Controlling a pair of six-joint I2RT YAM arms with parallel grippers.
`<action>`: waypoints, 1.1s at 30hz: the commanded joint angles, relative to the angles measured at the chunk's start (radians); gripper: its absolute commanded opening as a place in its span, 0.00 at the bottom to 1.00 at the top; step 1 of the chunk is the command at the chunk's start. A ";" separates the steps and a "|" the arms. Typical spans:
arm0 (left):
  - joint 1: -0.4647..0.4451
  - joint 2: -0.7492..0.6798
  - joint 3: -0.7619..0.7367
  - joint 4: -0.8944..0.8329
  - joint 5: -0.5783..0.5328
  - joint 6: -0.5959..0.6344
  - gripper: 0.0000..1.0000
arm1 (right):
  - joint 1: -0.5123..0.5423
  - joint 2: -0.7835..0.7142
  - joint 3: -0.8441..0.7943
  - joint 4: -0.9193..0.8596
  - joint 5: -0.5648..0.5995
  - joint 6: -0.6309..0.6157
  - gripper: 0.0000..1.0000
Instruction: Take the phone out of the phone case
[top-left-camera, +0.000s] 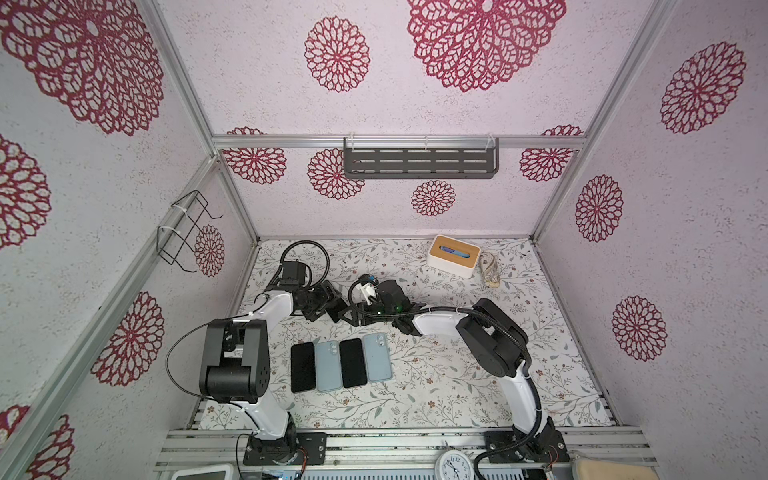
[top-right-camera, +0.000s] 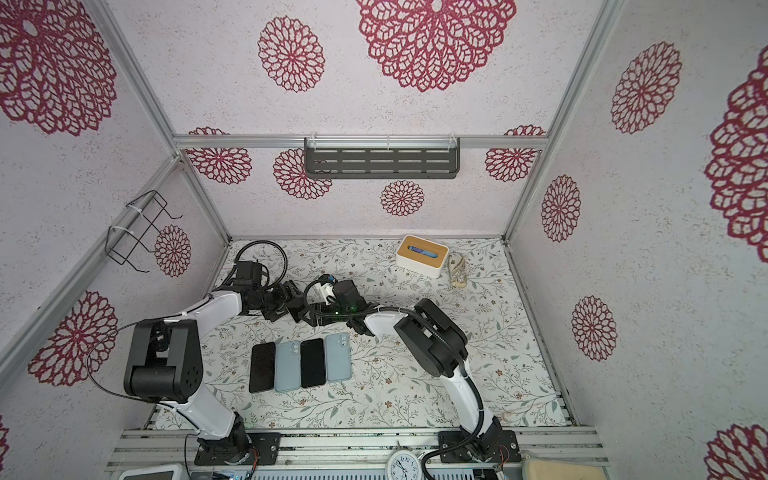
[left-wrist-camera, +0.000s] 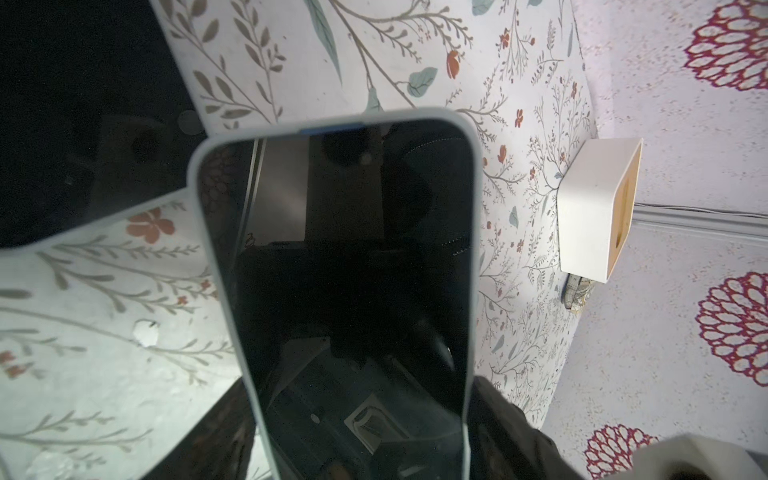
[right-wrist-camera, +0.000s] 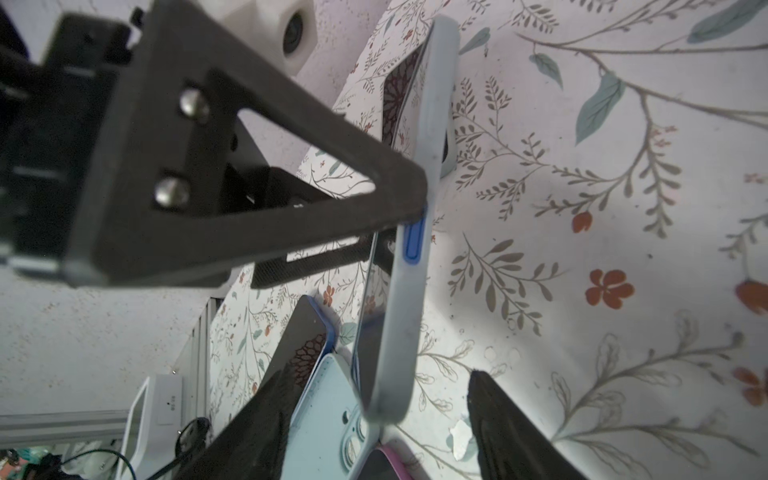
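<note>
The phone (left-wrist-camera: 353, 249), its dark screen facing the left wrist camera, sits in a pale grey-blue phone case (left-wrist-camera: 374, 114). My left gripper (left-wrist-camera: 359, 384) is shut on the case's two long sides and holds it above the table. In the right wrist view the phone case (right-wrist-camera: 409, 316) shows edge-on, with a blue side button. Its lower corner lies between the fingers of my right gripper (right-wrist-camera: 380, 374). That gripper is open, with a gap on each side of the case. In both top views the left gripper (top-left-camera: 332, 309) and the right gripper (top-left-camera: 359, 316) meet mid-table and partly hide the phone.
Two black phones (top-left-camera: 302, 367) (top-left-camera: 353, 363) and two pale blue cases (top-left-camera: 328, 365) (top-left-camera: 377, 357) lie in a row on the floral table, near the front. A white box with a wooden lid (top-left-camera: 454, 255) stands at the back right. A clock (top-left-camera: 454, 465) sits at the front rail.
</note>
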 joint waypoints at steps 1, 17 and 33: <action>-0.024 -0.045 -0.014 0.075 0.008 -0.022 0.49 | -0.012 -0.001 0.025 0.066 0.029 0.040 0.63; -0.121 -0.206 -0.125 0.250 0.020 -0.112 0.67 | -0.017 -0.170 -0.116 0.093 0.061 0.064 0.00; -0.361 -0.468 -0.249 0.794 0.136 -0.095 0.97 | -0.327 -0.980 -0.558 -0.077 -0.133 0.016 0.00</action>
